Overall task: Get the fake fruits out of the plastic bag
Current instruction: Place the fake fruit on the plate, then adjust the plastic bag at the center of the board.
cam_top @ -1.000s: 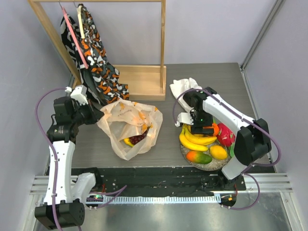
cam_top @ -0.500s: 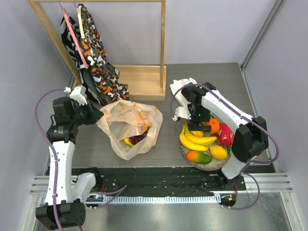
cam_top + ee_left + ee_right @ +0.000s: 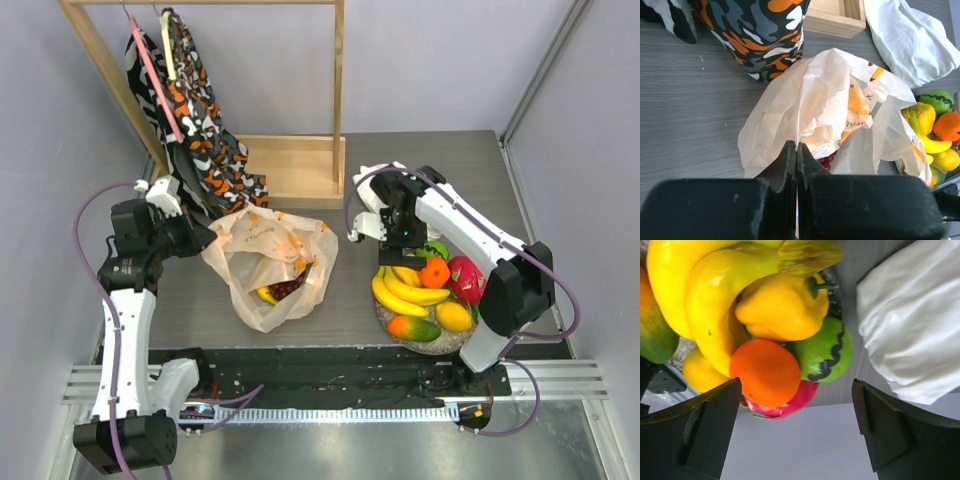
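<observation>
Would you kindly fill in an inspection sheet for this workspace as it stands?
Surface: grey wood-grain table.
Job's things: plastic bag crumpled, grapes and a yellow fruit inside; bananas, orange, dragon fruit, mango piled in dish.
Clutter: white cloth, patterned fabric on wooden rack.
Grippers: left gripper shut on the plastic bag's edge; right gripper open by the dish.
Cables: purple cables loop beside both arms.
Surroundings: pale walls.

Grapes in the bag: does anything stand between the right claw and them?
Only the plastic bag itself: its crumpled side wall rises between the open right claw and the grapes. The left claw pinches the bag's left edge.
</observation>
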Tool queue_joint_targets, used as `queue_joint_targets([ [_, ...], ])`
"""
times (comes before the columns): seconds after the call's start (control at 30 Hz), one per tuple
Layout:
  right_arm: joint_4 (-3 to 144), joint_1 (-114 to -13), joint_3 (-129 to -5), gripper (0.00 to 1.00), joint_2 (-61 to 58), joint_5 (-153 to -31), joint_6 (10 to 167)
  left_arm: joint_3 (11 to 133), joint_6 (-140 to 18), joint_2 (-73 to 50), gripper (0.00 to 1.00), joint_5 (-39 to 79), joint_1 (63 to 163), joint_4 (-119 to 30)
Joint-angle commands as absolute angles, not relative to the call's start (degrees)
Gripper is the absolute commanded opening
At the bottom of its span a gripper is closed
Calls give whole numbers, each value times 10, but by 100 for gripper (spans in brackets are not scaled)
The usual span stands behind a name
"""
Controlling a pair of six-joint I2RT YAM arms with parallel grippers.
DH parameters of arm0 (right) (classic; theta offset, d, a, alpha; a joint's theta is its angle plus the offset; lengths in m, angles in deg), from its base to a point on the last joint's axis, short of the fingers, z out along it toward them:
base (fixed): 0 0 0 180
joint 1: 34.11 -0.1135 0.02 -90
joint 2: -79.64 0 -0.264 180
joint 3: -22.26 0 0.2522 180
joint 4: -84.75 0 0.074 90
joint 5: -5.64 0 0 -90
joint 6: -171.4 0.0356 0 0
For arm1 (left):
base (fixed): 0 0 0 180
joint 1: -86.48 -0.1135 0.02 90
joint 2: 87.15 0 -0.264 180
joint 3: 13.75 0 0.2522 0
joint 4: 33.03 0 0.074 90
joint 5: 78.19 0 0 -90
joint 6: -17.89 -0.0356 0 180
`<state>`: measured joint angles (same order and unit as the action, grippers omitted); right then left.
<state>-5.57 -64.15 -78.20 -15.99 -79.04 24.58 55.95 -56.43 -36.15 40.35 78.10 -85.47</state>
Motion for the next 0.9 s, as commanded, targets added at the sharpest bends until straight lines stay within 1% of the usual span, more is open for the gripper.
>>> queue_joint_targets([
  [0.0,-81,-643,-799,100,-141,-815,280,563,-559,-362,0,415,777,-826],
  [0.07,-20,-643,-861,100,-126,-871,306,561,-559,-363,0,420,777,-827],
  [0.1,2,-643,-885,100,-120,-906,343,560,-561,-362,0,420,777,-829],
  [0.13,28,-643,-920,100,-116,-975,372,560,-563,-363,0,421,777,-831],
  [0.17,98,-643,-927,100,-108,-1016,410,558,-564,-364,0,420,777,-838],
  [0.23,157,-658,-938,100,-98,-1099,505,555,-563,-367,0,420,777,-843],
  [0.27,203,-672,-941,91,-102,-1163,531,549,-563,-370,0,423,777,-848],
  [0.33,246,-733,-948,80,-125,-1183,589,547,-566,-375,0,422,778,-854],
  [0.37,272,-753,-952,70,-137,-1206,596,548,-567,-376,0,420,777,-861],
  [0.4,281,-772,-955,64,-149,-1214,597,550,-570,-378,0,420,777,-864],
  [0.43,289,-814,-951,55,-170,-1210,592,552,-572,-378,0,418,777,-867],
  [0.53,295,-873,-948,47,-218,-1200,571,565,-578,-378,0,411,777,-879],
  [0.73,282,-931,-953,41,-297,-1193,544,556,-586,-392,0,388,773,-892],
  [0.87,295,-947,-943,39,-346,-1181,552,553,-586,-400,0,384,766,-900],
])
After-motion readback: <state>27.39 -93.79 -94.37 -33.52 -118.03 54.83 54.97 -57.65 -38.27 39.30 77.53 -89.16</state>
